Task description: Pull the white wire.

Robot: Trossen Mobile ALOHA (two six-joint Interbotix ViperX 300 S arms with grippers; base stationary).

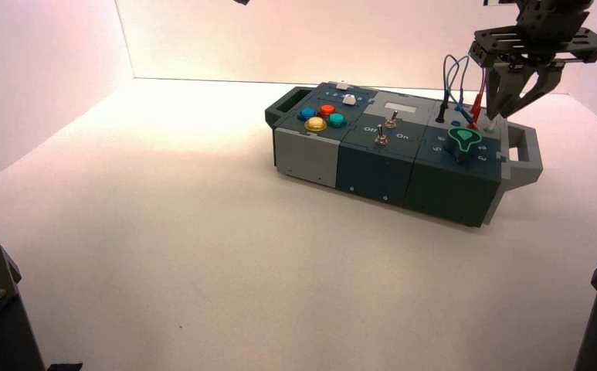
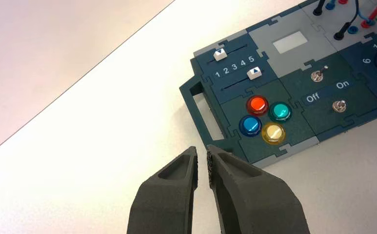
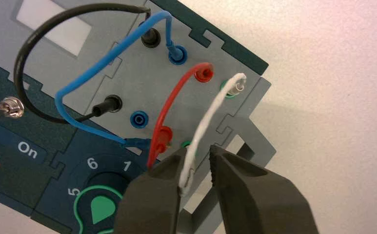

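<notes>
The right gripper [image 3: 197,163] hangs over the wire panel at the right end of the dark teal and grey control box [image 1: 372,166], its two dark fingers [image 3: 259,195] parted narrowly around the thin white looped wire [image 3: 210,117]. In the right wrist view the wire runs down between the fingertips and lies against the inner face of one finger; whether the other finger touches it cannot be told. One whitish plug end [image 3: 236,87] sits in a green socket near the panel's outer edge, beside the grey handle [image 3: 257,146]; the wire's other end is hidden behind the fingers.

Just beside the white wire, a short red looped wire [image 3: 174,105] joins two red sockets. A blue wire [image 3: 93,80] and a black wire [image 3: 25,68] arch across the same grey panel. A green pointer knob [image 1: 463,141] sits on the dark section nearest the fingers, ringed with numerals.

The left gripper [image 2: 202,163] hovers off the box's opposite end, above the white table [image 1: 164,232], its fingers nearly closed with a slim gap and holding nothing. Its wrist view shows four round buttons, red [image 2: 257,104], green [image 2: 279,111], blue [image 2: 250,126] and yellow [image 2: 273,132], two white sliders [image 2: 220,54] and two metal toggle switches [image 2: 318,75] between "Off" and "On".
</notes>
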